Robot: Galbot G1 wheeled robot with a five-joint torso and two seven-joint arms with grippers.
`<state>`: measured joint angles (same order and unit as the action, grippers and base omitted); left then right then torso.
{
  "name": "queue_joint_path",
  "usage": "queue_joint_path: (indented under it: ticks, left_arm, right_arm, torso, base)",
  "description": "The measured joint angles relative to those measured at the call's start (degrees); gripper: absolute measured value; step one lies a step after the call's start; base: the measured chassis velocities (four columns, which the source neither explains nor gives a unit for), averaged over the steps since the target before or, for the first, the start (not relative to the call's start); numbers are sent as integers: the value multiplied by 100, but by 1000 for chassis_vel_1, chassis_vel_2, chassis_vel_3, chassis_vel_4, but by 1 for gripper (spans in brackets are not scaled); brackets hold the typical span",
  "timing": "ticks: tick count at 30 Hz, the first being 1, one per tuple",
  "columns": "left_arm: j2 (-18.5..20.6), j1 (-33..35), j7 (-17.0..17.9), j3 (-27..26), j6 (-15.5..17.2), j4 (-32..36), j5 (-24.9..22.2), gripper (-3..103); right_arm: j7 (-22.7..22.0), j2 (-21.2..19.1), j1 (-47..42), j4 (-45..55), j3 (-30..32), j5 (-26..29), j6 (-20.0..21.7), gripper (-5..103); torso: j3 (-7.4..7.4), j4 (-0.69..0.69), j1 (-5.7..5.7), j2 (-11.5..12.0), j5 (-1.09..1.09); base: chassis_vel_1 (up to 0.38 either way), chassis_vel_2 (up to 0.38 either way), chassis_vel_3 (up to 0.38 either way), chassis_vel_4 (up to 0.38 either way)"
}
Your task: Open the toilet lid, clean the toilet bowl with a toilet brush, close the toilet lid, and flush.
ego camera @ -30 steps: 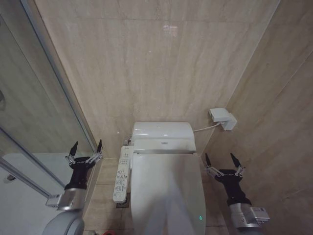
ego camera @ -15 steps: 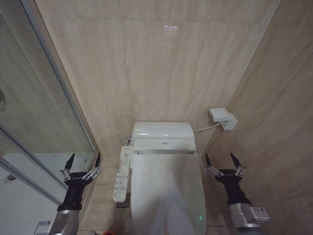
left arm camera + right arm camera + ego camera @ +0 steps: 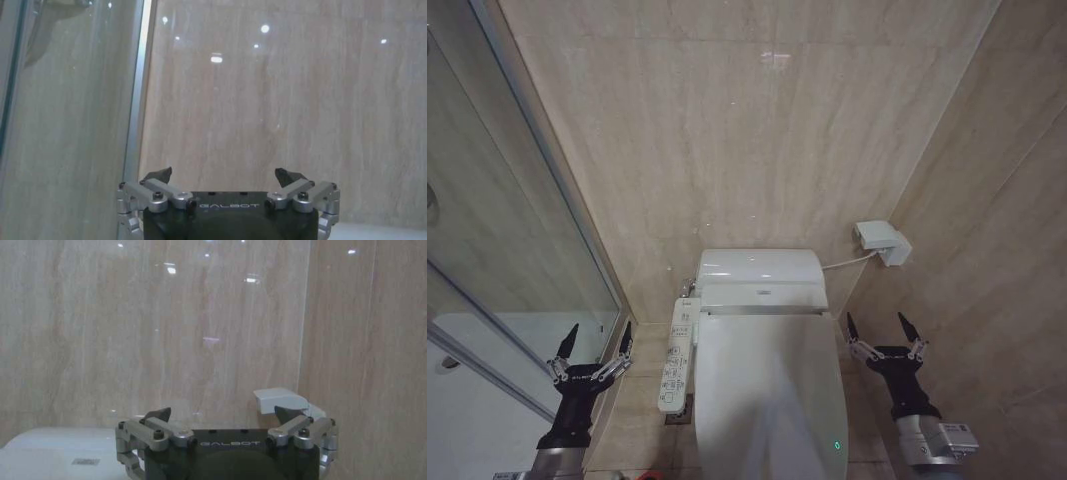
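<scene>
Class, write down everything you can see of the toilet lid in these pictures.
The toilet lid is a large, smooth, glossy white cover, plastic by its look. It lies shut and flat over the bowl, its hinge end against the white tank unit. A small green light glows near its front right edge. The button panel runs along its left side. Neither the left gripper nor the right gripper, both open, touches it.

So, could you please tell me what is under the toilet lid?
The glossy white plastic toilet lid lies shut, so the bowl and seat beneath are covered; nothing under it can be seen.
</scene>
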<state>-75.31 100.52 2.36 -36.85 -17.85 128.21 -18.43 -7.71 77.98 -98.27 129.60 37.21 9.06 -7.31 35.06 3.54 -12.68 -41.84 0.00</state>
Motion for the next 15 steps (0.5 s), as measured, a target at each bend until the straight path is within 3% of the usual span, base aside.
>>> queue_joint_path:
  ticks: [15]
  left_arm:
    - [27,-13,63,-31,58,-37,160,100]
  right_arm:
    - [0,0,0,0,0,0,0,100]
  torso:
    - [0,0,0,0,0]
  base:
    - [0,0,0,0]
